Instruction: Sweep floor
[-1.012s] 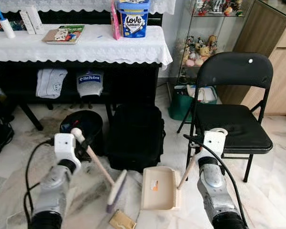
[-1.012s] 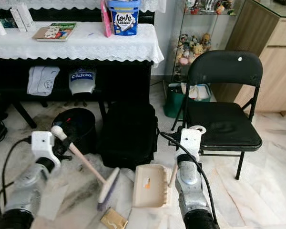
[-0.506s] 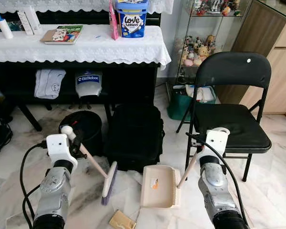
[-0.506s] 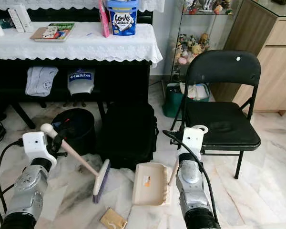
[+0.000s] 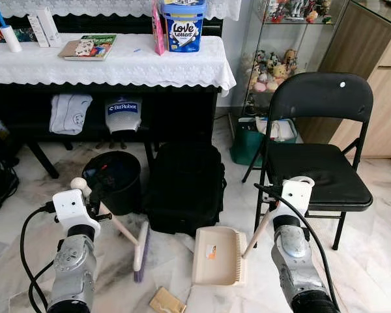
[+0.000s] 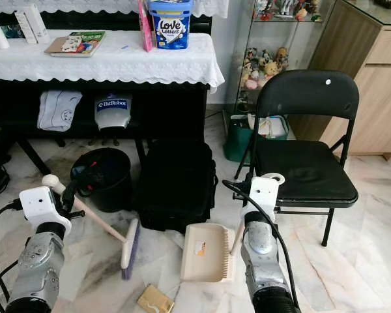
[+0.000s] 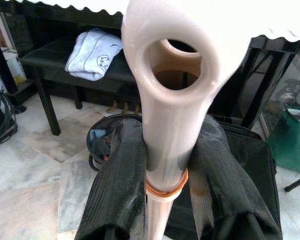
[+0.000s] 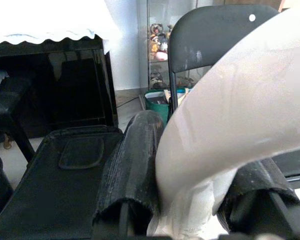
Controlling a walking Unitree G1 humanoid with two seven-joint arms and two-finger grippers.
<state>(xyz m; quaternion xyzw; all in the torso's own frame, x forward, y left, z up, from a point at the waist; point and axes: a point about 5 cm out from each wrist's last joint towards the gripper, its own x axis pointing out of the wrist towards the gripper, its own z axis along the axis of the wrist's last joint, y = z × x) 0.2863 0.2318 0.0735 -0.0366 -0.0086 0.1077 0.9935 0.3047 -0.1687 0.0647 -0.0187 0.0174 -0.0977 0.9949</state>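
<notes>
My left gripper (image 7: 165, 185) fingers clamp the brush (image 5: 138, 242) handle; my right gripper (image 8: 190, 200) fingers grip the dustpan (image 5: 217, 256) handle tightly.

Left gripper (image 5: 93, 197): pulled back and outward to the robot's left over the last second, fingers clamped on the brush handle throughout.
Brush (image 5: 141, 244): head slides left across the marble floor (image 5: 182, 274) with the jaws, from just beside the dustpan (image 5: 218, 255) to near the black bin (image 5: 114, 181); handle leans flatter.
Gap: wider between brush head and dustpan; the brown scrap (image 5: 167, 301) lies between them, nearer the robot.
</notes>
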